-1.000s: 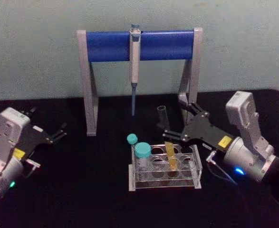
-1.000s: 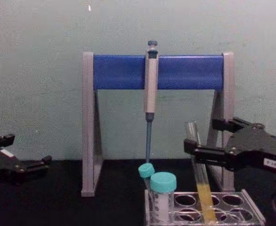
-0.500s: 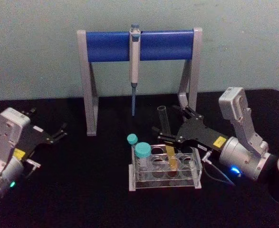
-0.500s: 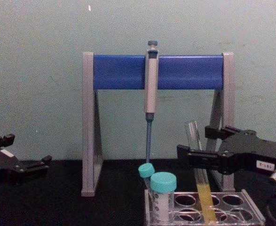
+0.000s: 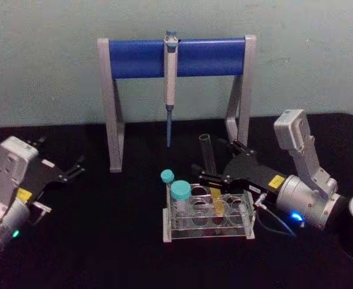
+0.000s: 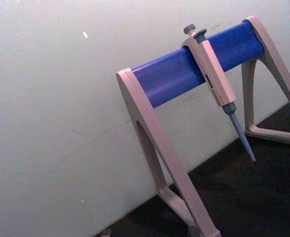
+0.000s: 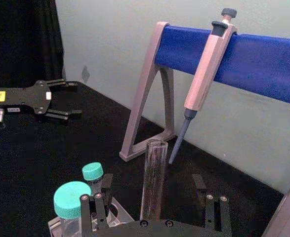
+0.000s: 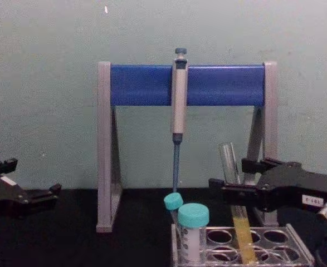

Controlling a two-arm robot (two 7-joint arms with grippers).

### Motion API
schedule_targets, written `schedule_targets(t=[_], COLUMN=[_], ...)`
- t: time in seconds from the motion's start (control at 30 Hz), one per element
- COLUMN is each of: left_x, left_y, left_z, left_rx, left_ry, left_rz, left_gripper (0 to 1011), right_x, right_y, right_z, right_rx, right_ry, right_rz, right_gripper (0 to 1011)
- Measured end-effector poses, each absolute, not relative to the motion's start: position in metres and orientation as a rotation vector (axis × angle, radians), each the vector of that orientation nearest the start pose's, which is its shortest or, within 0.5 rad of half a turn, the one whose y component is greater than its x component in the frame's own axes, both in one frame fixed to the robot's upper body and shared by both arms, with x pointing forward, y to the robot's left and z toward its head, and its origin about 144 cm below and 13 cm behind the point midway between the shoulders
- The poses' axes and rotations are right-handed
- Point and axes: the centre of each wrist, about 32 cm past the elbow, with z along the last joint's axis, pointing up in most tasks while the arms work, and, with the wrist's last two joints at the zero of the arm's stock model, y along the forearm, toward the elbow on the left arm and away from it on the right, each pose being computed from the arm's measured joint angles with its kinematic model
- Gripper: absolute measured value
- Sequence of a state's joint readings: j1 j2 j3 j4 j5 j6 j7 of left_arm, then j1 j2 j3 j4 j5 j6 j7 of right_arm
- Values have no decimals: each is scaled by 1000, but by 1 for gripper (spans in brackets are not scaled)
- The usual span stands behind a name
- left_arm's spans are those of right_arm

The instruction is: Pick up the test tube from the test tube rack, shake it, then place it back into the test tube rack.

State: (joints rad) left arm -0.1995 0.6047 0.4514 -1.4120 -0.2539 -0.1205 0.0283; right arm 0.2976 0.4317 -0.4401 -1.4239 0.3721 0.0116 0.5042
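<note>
Chest view: the test tube (image 8: 230,164) stands in the test tube rack (image 8: 294,245). It leans a little, and its yellow liquid sits low down inside the rack. The right gripper (image 8: 230,173) is level with the clear middle part of the tube, above the liquid. One finger is on each side of the tube.

The fingers are apart and are not pinching the glass yet. I think the next step is to close them and lift.

A few things could go wrong. The tube leans, so one finger may touch it first and push it over further. If it is lifted on a slant, it could rub the hole and tug the rack up. The tube has no cap, so a hard shake could spill the liquid. The teal-capped tubes (image 8: 193,214) stand near and could get bumped.

The right wrist view shows the gap between each finger and the glass. The chest view hides that gap but shows the lean and the liquid. The head view shows the left gripper (image 5: 77,167) parked well off to the left, with its fingers apart.
</note>
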Motion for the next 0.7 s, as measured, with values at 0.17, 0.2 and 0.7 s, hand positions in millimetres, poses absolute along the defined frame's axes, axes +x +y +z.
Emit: schedule_targets(t=[0.17, 0.2, 0.7], left_x=[489, 489, 489], left_y=[310, 310, 310], left_z=[1140, 1140, 1140], left_rx=[304, 304, 304], left_ry=[-285, -285, -285], left_rz=[1248, 1248, 1248], left_gripper=[1001, 1001, 1001], right_x=[521, 521, 520], right_y=[-247, -247, -247], right_z=[1171, 1171, 1171], right_rx=[-139, -139, -138], right_ry=[-47, -47, -45], right_rz=[-735, -734, -734], right_gripper=[1000, 1000, 1000])
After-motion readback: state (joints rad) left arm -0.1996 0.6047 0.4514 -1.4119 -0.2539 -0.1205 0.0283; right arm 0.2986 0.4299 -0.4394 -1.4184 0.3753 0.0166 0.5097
